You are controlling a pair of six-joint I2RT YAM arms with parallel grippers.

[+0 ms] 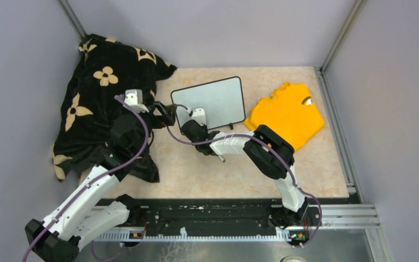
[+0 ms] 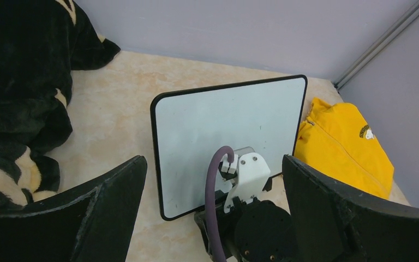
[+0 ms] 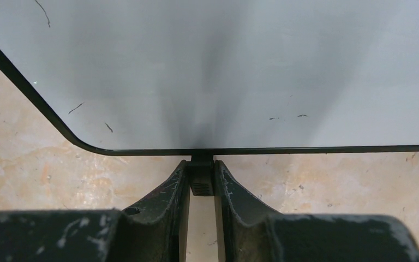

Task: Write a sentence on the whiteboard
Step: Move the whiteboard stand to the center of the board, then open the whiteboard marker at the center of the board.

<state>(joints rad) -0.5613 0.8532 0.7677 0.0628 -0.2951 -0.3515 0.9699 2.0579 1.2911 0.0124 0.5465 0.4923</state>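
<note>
**Two arms at one whiteboard: the right pinches a foot, the left gapes wide**

Two fingers of the right gripper (image 3: 202, 166) are pressed in on a small black foot (image 3: 202, 179) under the lower frame of the whiteboard (image 3: 223, 71), near its rounded lower-left corner. The board stands at the middle of the table (image 1: 196, 174), between a black blanket (image 1: 95, 103) with beige flowers on the left and a folded yellow shirt (image 1: 289, 114) on the right. It is just beside the shirt without touching it.

The right arm (image 1: 262, 150) reaches from its base leftward across the table, elbow bent, with its wrist low in front of the board's near edge. The left arm (image 1: 95, 183) stretches up over the blanket's edge. The left gripper (image 1: 168, 112) hangs just left of the board, jaws spread wide and holding nothing.

Only the right wrist view shows the pinch itself: scuffed dark fingers (image 3: 177, 191) flank the foot on both sides, with a few faint marks on the white surface above. From above, the right wrist covers that spot. The left wrist view shows the board's face upright on its lower edge, with the right arm's white wrist mount (image 2: 248, 177) and purple cable (image 2: 214, 196) in front of it. That view's own fingers (image 2: 103, 202) stand far apart at either side.
</note>
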